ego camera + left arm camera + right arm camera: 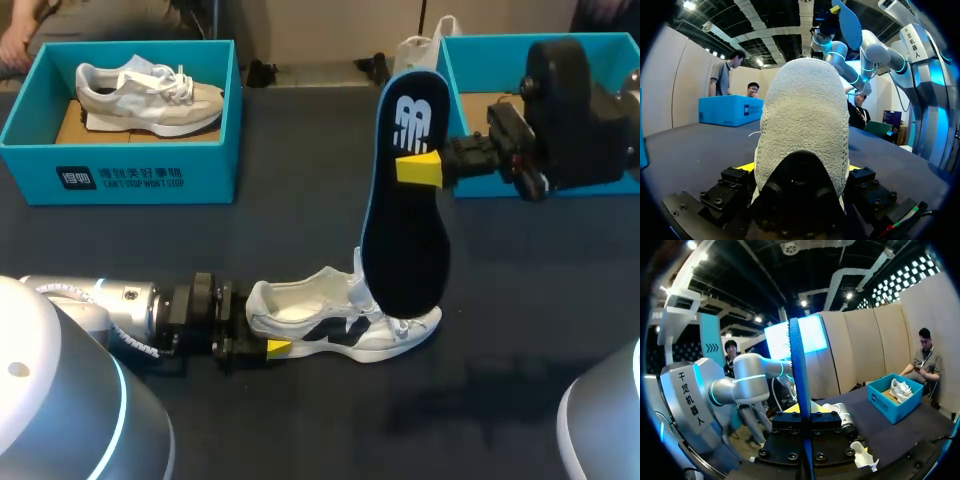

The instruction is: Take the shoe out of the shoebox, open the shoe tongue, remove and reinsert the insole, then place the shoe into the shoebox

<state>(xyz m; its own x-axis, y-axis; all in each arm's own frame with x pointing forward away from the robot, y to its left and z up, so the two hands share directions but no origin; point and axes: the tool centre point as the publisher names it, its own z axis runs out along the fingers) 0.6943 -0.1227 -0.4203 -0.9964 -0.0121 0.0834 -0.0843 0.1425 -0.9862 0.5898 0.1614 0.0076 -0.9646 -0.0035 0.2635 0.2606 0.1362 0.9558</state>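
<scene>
A white shoe (pixel 340 320) with dark side marks lies on its sole in the middle of the black table. My left gripper (pixel 262 345) comes in from the left with its fingers on both sides of the heel; in the left wrist view the pale heel (pixel 805 115) fills the gap between the yellow tips. My right gripper (pixel 420 168) is shut on a dark blue insole (pixel 405 230) near its heel end. The insole hangs upright, its toe end down at the shoe's forefoot. The right wrist view shows the insole (pixel 796 370) edge-on between the fingers.
A blue shoebox (pixel 150 175) at the back left holds another pale shoe (pixel 150 95). A second blue shoebox (pixel 460 110) stands at the back right, partly hidden by my right arm. Bare black table lies in front of the shoe.
</scene>
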